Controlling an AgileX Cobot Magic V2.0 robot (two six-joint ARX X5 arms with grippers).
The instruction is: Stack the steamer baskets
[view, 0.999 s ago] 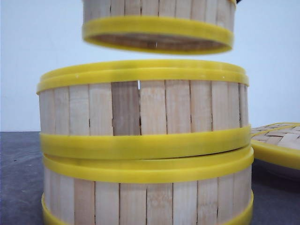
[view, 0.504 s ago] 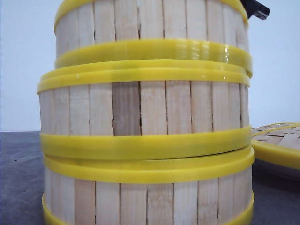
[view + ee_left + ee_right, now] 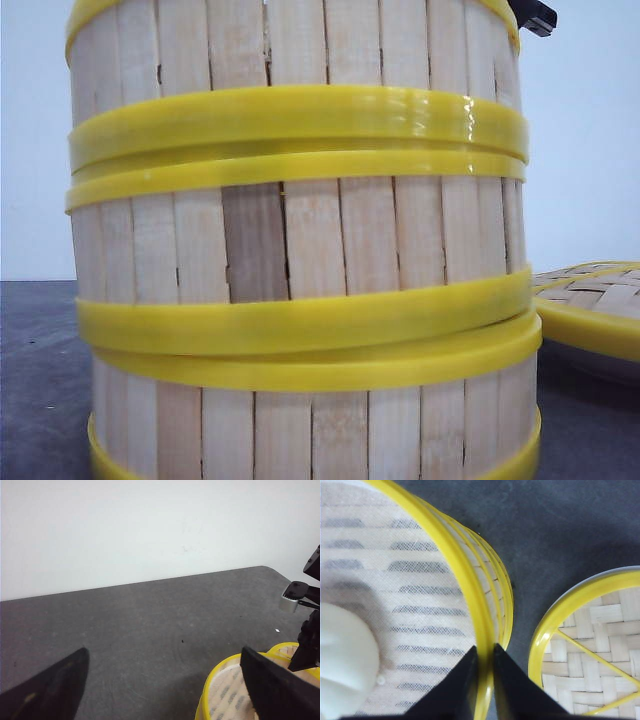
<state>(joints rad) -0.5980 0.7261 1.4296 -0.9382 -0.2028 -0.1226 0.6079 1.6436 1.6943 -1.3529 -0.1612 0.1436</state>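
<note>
Three steamer baskets of pale slats with yellow bands stand in one stack close to the front camera: the bottom basket [image 3: 300,430], the middle basket [image 3: 300,240] and the top basket [image 3: 300,45]. The middle one sits slightly askew. My right gripper [image 3: 485,652] is shut on the top basket's yellow rim [image 3: 451,550], with one finger inside and one outside. A white bun [image 3: 345,660] lies on the cloth liner inside. My left gripper [image 3: 164,652] hangs open over bare table beside the top basket's rim [image 3: 205,689], holding nothing.
A woven bamboo lid [image 3: 595,300] with a yellow rim lies right side up just right of the stack, close to it in the right wrist view as the lid [image 3: 590,645]. The dark grey table [image 3: 150,615] ends at a white wall. The right arm [image 3: 305,630] stands over the stack.
The top basket, held a second ago above the two stacked ones, has come down onto them. The middle basket has shifted a little to the left and tilted.
</note>
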